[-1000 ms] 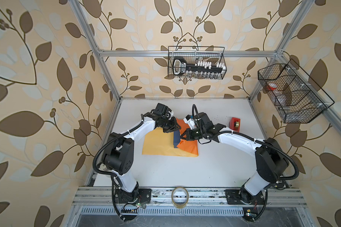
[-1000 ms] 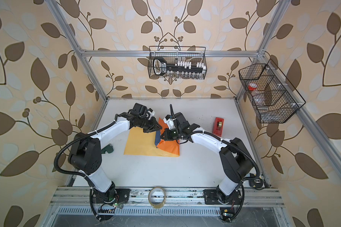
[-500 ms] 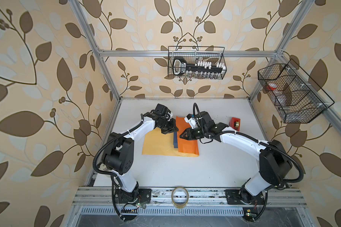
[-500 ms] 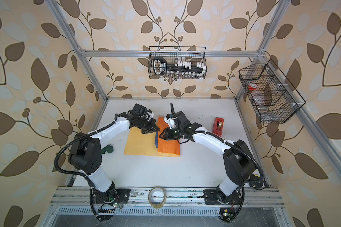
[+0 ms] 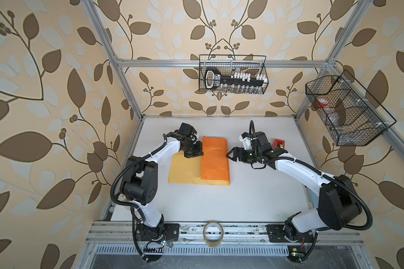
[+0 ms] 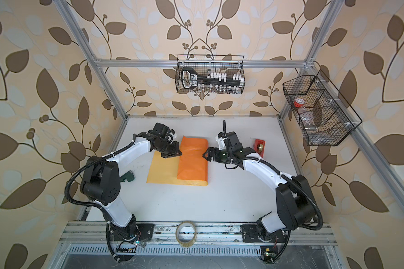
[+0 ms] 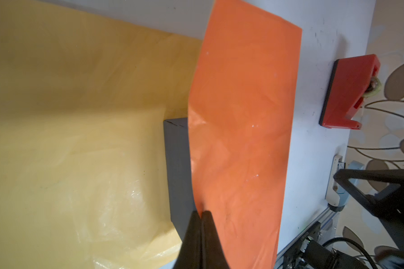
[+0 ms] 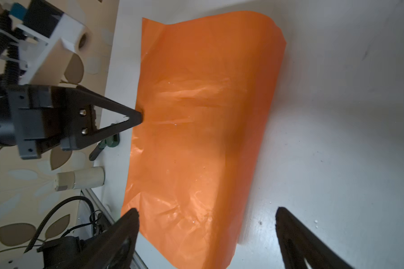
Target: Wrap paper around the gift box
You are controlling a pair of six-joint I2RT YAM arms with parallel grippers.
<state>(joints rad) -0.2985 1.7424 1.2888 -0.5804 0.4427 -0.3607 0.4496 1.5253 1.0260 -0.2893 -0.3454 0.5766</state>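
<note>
Now, the paper point(image 5: 214, 160): thin sheet lying on the table point(image 5: 254, 198), toward the far edge and left of centre. Its orange flap is folded over, with the yellow-tan face bare on the side toward the left edge.
Gift box point(image 7: 177, 172): hidden under the flap in both top views. My left wrist view shows a slate-blue strip of it on the sheet, between the yellow-tan face and the orange flap.
Handling, paper: I judge it light, limp and slick, quick to crease or to spring back off a fold. It is best pinched by a free edge, not by the middle.
Handling, box: I judge it light, stiff cardboard that may slide if the flap is tugged. Pressing on its lid through the paper looks safer than gripping it.
Left gripper point(image 5: 200, 152): clamped tight on the flap's free edge, about midway along it.
Left arm: reaches in from the left edge with the elbow bent, wrist low over the yellow-tan face and aimed toward the right edge.
Right gripper point(image 5: 229, 155): jaws spread wide and gripping nothing, just beside the rounded fold on the side toward the right edge. I cannot tell whether it touches the paper.
Right arm: stretches from the front right corner with the forearm low, gripper aimed toward the left edge.
Bystanders: red tape dispenser point(image 5: 279, 144) near the right edge; tape roll point(image 5: 213, 234) on the front rail.
</note>
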